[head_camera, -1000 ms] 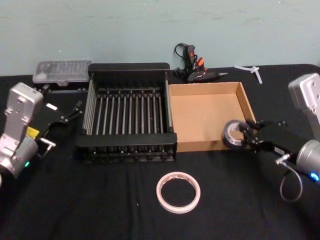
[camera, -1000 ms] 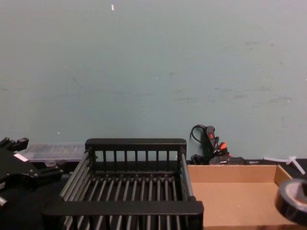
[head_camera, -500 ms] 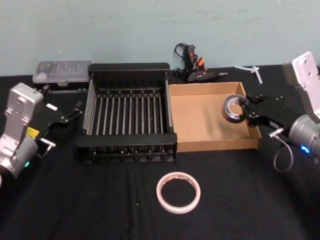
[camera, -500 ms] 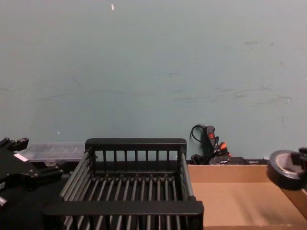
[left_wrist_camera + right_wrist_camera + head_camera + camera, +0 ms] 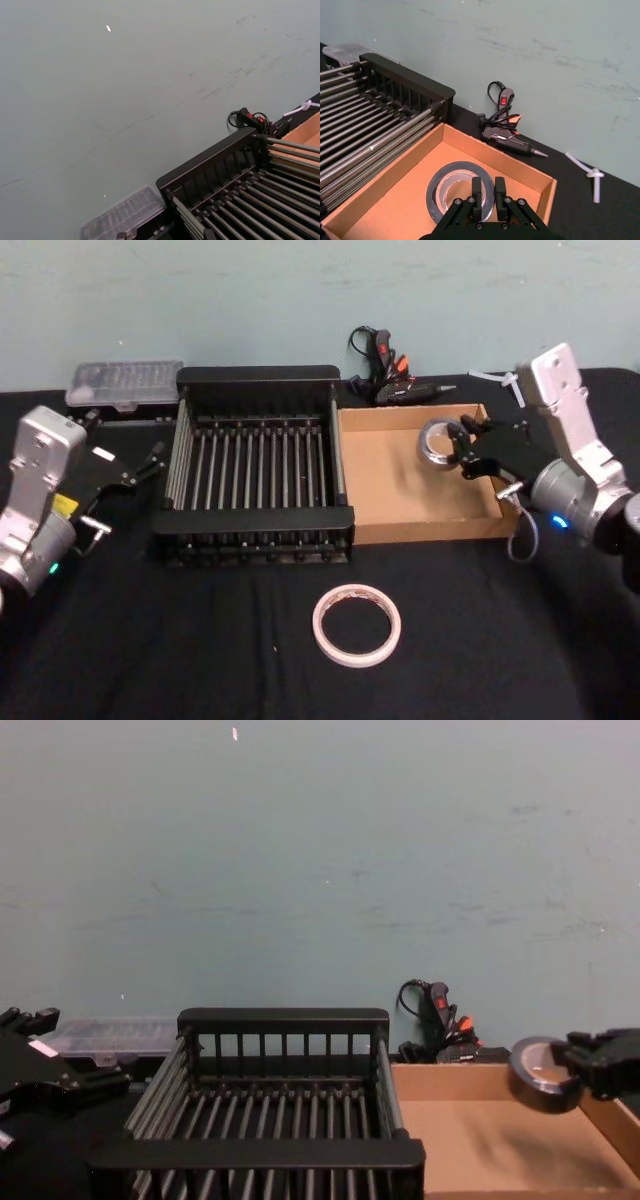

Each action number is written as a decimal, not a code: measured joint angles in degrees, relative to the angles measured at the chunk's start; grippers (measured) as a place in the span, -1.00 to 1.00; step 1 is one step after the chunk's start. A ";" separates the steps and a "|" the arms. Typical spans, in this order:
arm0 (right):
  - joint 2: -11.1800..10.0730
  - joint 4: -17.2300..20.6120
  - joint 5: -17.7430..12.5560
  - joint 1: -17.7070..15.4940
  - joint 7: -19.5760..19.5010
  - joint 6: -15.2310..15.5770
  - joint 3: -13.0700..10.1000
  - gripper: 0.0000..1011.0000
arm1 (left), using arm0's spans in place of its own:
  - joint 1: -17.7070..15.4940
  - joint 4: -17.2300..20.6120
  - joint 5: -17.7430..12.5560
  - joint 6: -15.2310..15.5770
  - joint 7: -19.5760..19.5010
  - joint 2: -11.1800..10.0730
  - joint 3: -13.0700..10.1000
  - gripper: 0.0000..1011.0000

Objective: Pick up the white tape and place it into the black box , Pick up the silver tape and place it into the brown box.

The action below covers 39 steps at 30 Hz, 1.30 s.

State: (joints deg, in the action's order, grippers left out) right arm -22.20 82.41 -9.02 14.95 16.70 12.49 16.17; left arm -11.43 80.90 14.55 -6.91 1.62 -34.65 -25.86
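Right gripper pinching silver tape, held up over brown box. White tape flat on table, in front of black box. Left gripper parked left of crate, fingers spread.

two tape rolls, two boxes
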 joint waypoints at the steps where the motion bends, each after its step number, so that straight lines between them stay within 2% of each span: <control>1: 0.34 -0.74 0.17 0.31 0.01 -0.31 0.10 -0.69 | 0.00 0.00 0.00 0.00 0.00 0.00 0.00 0.98; 5: 2.21 -4.60 1.16 1.70 -0.01 -1.98 0.59 -0.69 | 0.00 0.00 0.00 0.00 0.00 0.00 0.00 0.98; 12: 4.39 -8.97 2.54 3.01 -0.36 -4.23 0.86 -0.69 | 0.00 0.00 0.00 0.00 0.00 0.00 0.00 0.98; 15: 4.90 -9.86 2.96 3.27 -0.52 -4.65 0.86 -0.69 | 0.00 0.00 0.00 0.00 0.00 0.00 0.00 0.98; 26: 4.77 -9.64 2.93 3.20 -0.55 -4.62 0.83 -0.67 | 0.00 0.00 0.00 0.00 0.00 0.00 0.00 0.98; 34: 4.70 -9.51 2.84 3.17 -0.53 -4.55 0.81 -0.25 | 0.00 0.00 0.00 0.00 0.00 0.00 0.00 0.98; 37: 4.68 -9.46 2.80 3.15 -0.51 -4.52 0.81 0.03 | 0.00 0.00 0.00 0.00 0.00 0.00 0.00 0.98; 39: 4.67 -9.45 2.79 3.14 -0.51 -4.51 0.81 0.11 | 0.00 0.00 0.00 0.00 0.00 0.00 0.00 0.98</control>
State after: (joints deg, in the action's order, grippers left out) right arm -17.53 72.96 -6.23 18.09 16.18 7.98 16.98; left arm -11.43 80.90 14.55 -6.91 1.62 -34.65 -25.86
